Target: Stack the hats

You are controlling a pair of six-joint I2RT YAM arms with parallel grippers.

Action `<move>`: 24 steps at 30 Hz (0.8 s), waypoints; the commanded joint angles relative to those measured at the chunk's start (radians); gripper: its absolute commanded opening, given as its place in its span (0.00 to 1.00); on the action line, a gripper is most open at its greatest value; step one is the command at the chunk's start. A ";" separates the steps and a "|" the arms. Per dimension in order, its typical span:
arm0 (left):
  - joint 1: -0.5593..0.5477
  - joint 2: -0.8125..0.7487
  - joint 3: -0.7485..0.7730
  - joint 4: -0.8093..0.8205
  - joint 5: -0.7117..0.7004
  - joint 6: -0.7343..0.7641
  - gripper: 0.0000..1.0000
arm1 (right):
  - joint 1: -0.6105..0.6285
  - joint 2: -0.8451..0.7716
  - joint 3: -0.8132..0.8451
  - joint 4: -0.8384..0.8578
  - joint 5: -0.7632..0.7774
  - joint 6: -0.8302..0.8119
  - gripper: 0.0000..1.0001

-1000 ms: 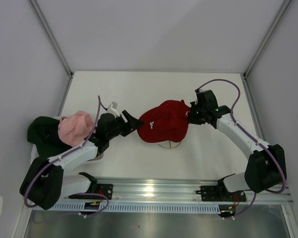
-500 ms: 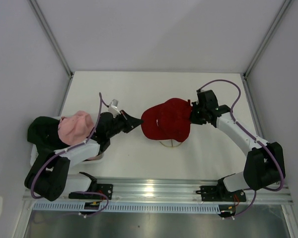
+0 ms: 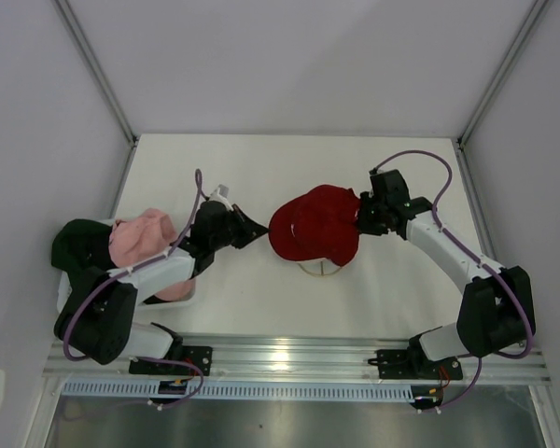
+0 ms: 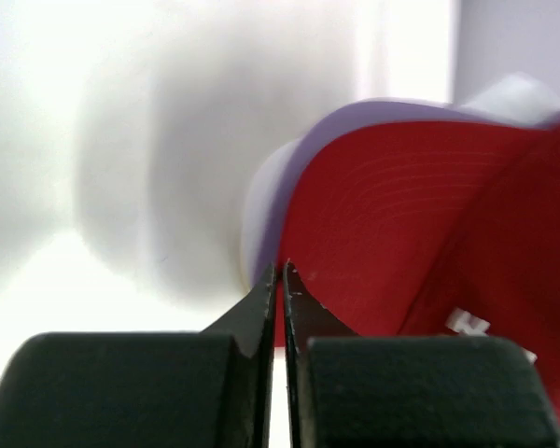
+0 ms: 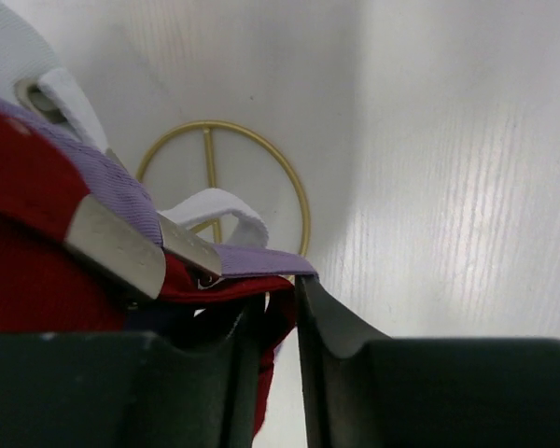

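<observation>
Resting on the thin gold wire stand (image 5: 208, 159) at mid-desk (image 3: 261, 173), the red fabric baseball cap (image 3: 313, 229) was seen seated over the lavender fabric baseball cap (image 4: 261, 205). Its rear edge was clamped in the nearly closed jaws of the right gripper (image 5: 278, 299). The jaws of the left gripper (image 4: 280, 271) were pressed together on nothing, just beside the red brim. Were the right arm pulled sideways, both caps could be dragged off the stand. One red, one lavender and one pink fabric baseball cap (image 3: 138, 241) were counted, plus one dark fabric heap (image 3: 79, 250), possibly two caps.
</observation>
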 commanded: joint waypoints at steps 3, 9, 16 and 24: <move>-0.040 0.020 0.039 -0.232 -0.117 0.103 0.01 | 0.007 -0.008 0.020 -0.138 0.029 -0.019 0.34; -0.074 -0.035 0.042 -0.296 -0.176 0.126 0.01 | 0.004 -0.065 0.087 -0.202 0.025 -0.025 0.48; -0.082 -0.114 0.062 -0.362 -0.213 0.185 0.05 | -0.001 -0.112 0.207 -0.305 0.005 -0.037 0.70; -0.080 -0.226 0.171 -0.467 -0.258 0.310 0.43 | -0.028 -0.187 0.218 -0.319 0.011 0.009 0.74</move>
